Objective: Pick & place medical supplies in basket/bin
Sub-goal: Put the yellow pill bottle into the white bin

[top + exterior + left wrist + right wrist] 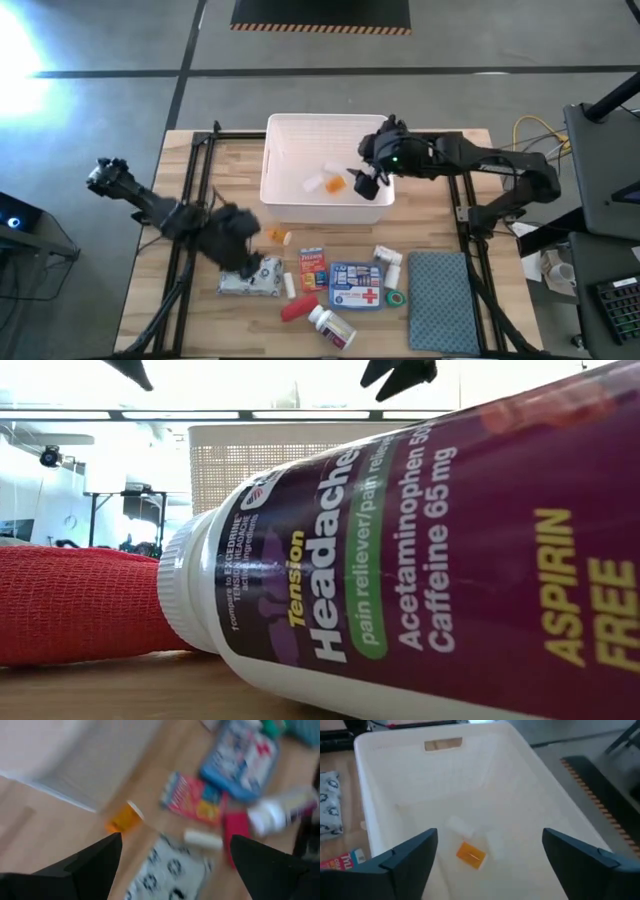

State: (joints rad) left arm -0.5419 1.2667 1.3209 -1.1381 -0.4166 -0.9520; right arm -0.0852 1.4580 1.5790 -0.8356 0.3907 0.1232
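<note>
Reaching over the white bin (283,190), the right gripper (366,180) hangs with jaws spread and empty, while the left gripper (243,262), also spread, hovers above the grey patterned pack (262,281). Inside the bin lie 1 orange vial (470,855) and 2 white items (315,182); the white pill bottle (332,325) lies on its side near the table's front edge.

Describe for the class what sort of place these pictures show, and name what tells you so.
Probably a robotics lab or workshop: a wooden table on a grey concrete floor with a hazard-striped mat, a keyboard to one side, and equipment stands in the room behind.
</note>
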